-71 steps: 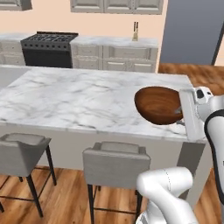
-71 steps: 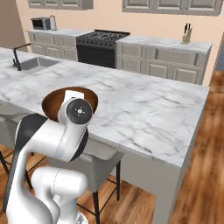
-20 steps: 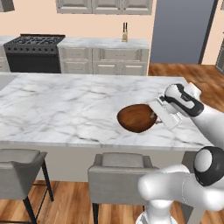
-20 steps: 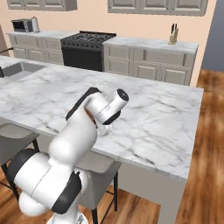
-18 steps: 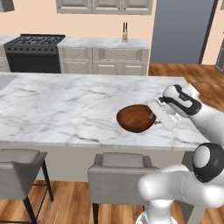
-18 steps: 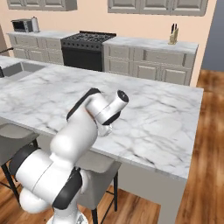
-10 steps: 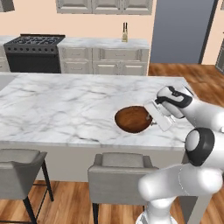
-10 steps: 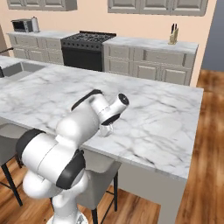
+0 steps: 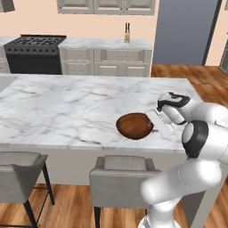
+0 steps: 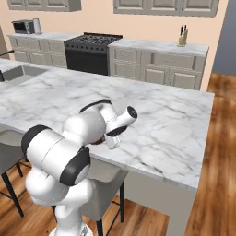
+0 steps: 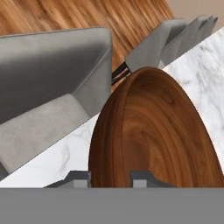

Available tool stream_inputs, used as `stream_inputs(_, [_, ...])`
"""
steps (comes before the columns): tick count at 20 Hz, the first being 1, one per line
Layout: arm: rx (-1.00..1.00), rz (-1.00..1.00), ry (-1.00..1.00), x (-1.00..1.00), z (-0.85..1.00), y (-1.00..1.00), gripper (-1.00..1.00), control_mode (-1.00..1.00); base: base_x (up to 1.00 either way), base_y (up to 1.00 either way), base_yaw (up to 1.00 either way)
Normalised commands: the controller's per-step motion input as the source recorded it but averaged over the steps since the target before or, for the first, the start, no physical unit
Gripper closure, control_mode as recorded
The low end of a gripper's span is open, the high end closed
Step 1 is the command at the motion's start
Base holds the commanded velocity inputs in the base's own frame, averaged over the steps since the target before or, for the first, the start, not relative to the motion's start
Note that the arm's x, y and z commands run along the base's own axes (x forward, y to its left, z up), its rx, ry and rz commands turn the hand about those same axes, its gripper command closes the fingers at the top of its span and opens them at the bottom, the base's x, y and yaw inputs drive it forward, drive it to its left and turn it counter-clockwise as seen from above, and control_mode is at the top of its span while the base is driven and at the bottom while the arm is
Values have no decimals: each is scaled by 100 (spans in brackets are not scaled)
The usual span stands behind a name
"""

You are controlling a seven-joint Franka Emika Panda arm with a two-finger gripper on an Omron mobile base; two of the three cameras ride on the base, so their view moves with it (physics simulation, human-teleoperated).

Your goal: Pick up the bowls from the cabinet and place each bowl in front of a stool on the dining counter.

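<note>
Hand view: tool [image 11: 110,177] clamped on bowl [image 11: 153,135] rim, stool [image 11: 48,105] just beyond. Bowl seems down on table [image 9: 67,107]; robot shd release w/o dragging, then retreat straight.

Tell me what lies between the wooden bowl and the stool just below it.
In the left base view, between the bowl and the stool lies a strip of the dining counter's marble and its front edge, nothing else.

I see a dark brown bowl [image 9: 135,126] with wood grain, a white dining counter [image 9: 67,107] with grey veins, a grey stool [image 9: 120,178].
</note>
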Motion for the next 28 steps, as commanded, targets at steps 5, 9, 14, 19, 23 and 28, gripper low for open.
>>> stream_inputs(5, [3,0,0,14,-32,0,100,-100,0,0,0])
stream_inputs(9, [3,0,1,13,-34,0,100,-100,0,0,0])
stream_inputs(14, [0,0,7,2,-3,0,100,-100,0,0,0])
stream_inputs(19, [0,0,6,1,0,1,-100,-100,0,0,0])
stream_inputs(23, [-1,0,0,0,4,0,-100,-100,0,0,0])
stream_inputs(28, [-11,0,0,0,47,0,-100,-100,0,0,0])
